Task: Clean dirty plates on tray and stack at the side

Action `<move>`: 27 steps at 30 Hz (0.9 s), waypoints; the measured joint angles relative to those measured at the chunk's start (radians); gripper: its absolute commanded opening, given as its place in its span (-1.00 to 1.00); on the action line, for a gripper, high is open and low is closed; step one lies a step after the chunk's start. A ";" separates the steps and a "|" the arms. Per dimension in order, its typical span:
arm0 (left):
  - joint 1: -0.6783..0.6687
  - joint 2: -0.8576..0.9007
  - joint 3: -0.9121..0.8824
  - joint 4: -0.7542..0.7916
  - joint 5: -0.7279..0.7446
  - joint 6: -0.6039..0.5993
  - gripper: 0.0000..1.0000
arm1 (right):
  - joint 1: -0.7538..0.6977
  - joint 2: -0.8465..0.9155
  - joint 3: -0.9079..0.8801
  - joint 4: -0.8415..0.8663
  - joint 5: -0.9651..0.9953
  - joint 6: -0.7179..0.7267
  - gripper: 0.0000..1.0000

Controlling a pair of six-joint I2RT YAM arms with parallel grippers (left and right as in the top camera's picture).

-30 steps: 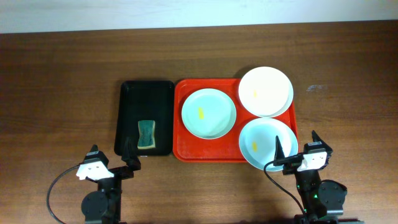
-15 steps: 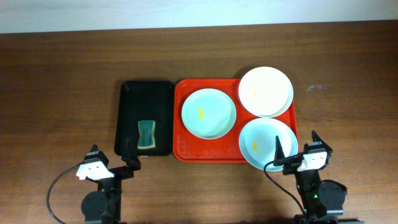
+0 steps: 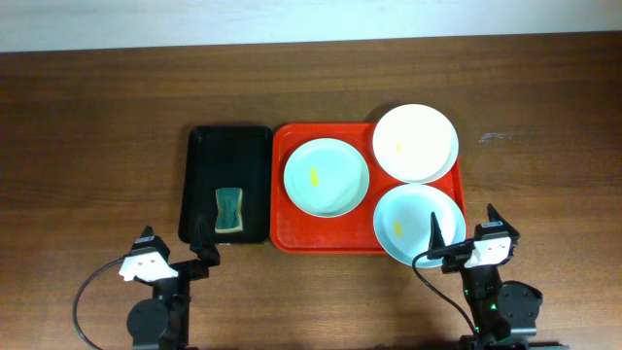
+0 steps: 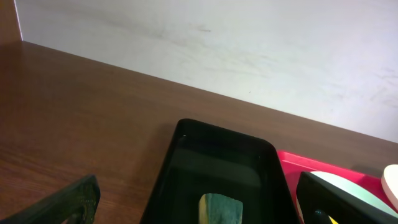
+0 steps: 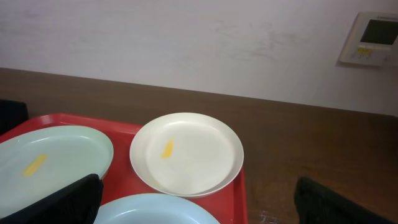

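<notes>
Left claw [image 3: 173,229] wide, empty, just short of black tray [image 3: 228,146]. Right claw [image 3: 462,215] wide, empty, beside near mint-blue plate [image 3: 418,222]. Sponge [image 3: 228,210] lies untouched in black tray. Other mint-blue plate [image 3: 327,177] and white plate [image 3: 416,143] also on red tray [image 3: 292,238]. All three carry yellow smear. None stacked on surface [image 3: 97,146] at side. Judgement: nothing done yet, all wiping and stacking left.

Counter: the brown wooden counter [image 3: 97,146] carries two trays, side by side.
Left: narrow black rectangular plastic tray [image 3: 228,146]; green rectangular sponge [image 3: 228,211] in its near half.
Right: large red rectangular plastic tray [image 3: 282,233].
On it: pale mint round plate [image 3: 327,176] left; white round plate [image 3: 416,143] far right (overhanging the rim); second mint round plate [image 3: 418,226] near right.
</notes>
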State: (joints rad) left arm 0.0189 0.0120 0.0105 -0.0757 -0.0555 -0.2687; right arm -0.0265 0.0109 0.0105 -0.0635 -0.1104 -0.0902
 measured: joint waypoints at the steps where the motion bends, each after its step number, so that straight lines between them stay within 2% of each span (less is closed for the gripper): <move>1: 0.000 0.000 0.000 0.000 0.000 0.000 0.98 | 0.000 0.000 0.000 0.000 0.000 0.000 0.97; 10: 0.000 0.000 0.008 -0.015 0.000 0.000 0.98 | 0.000 0.000 0.000 0.000 0.000 0.000 0.97; 19: 0.000 0.005 0.127 -0.160 0.000 0.000 0.98 | 0.000 0.000 0.000 0.000 0.000 0.000 0.97; 23: 0.000 0.061 0.203 -0.214 0.000 0.000 0.98 | 0.000 0.000 0.000 0.000 0.000 0.000 0.97; 27: 0.000 0.189 0.318 -0.283 0.002 0.000 0.98 | 0.000 0.000 0.000 0.000 0.000 0.000 0.97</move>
State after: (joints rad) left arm 0.0189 0.2012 0.3283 -0.3592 -0.0540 -0.2684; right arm -0.0265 0.0109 0.0105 -0.0635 -0.1104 -0.0898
